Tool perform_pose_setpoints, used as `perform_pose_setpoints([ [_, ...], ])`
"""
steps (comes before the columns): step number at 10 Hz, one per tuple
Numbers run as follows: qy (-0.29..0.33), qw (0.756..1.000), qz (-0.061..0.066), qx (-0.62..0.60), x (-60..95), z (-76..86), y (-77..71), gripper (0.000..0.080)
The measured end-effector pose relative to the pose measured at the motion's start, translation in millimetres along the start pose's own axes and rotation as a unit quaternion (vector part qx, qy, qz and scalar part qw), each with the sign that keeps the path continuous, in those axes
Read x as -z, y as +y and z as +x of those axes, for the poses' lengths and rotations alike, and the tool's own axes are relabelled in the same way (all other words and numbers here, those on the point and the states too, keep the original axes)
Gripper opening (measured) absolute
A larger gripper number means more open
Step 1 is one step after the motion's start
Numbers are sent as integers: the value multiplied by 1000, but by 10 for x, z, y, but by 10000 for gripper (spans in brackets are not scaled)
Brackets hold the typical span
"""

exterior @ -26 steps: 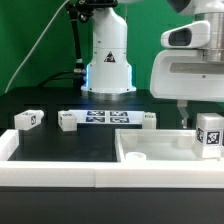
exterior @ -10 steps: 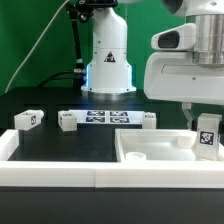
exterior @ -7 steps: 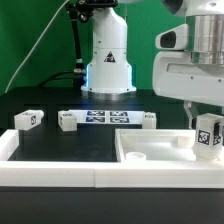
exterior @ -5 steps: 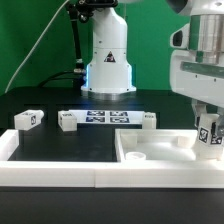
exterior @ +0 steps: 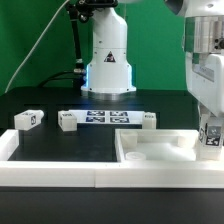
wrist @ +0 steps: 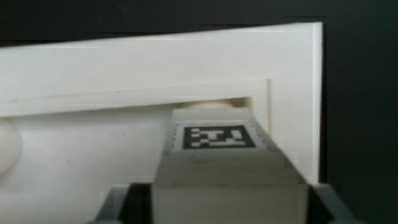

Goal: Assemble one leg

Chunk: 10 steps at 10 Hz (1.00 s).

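My gripper [exterior: 211,128] is shut on a white leg [exterior: 212,137] with a black-and-white tag and holds it upright at the exterior view's far right, at the near right corner of the white tabletop [exterior: 150,143]. In the wrist view the held leg [wrist: 219,165] fills the space between the jaws of the gripper [wrist: 222,205], tag facing the camera, just above the tabletop's corner [wrist: 285,75] and a round hole [wrist: 210,104] there. Three more legs lie on the black table: one [exterior: 28,119], a second [exterior: 67,122] and a third [exterior: 148,120].
The marker board [exterior: 101,118] lies between the loose legs in front of the robot base [exterior: 108,70]. A white wall [exterior: 60,175] runs along the front edge. A round boss [exterior: 138,157] sits in the tabletop's near left corner.
My gripper has turned with the leg at the tabletop's near right corner. The loose legs have not moved.
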<state>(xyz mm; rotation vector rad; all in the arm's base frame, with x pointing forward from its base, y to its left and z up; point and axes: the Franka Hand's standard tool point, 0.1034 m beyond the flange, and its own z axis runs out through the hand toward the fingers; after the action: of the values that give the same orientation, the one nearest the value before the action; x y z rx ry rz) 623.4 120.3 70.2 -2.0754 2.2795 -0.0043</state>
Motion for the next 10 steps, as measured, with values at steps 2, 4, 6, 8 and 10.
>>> perform_pose_setpoints([
  [2,0,999,1,46,2,-3,-3,548],
  [4,1,990,2,138,14,-17,-14,635],
  [6,1,964,3,266,29,-29,-29,647],
  [8,2,938,2,347,27,-63,-20,648],
  [10,10,896,0,444,27,-77,-17,648],
])
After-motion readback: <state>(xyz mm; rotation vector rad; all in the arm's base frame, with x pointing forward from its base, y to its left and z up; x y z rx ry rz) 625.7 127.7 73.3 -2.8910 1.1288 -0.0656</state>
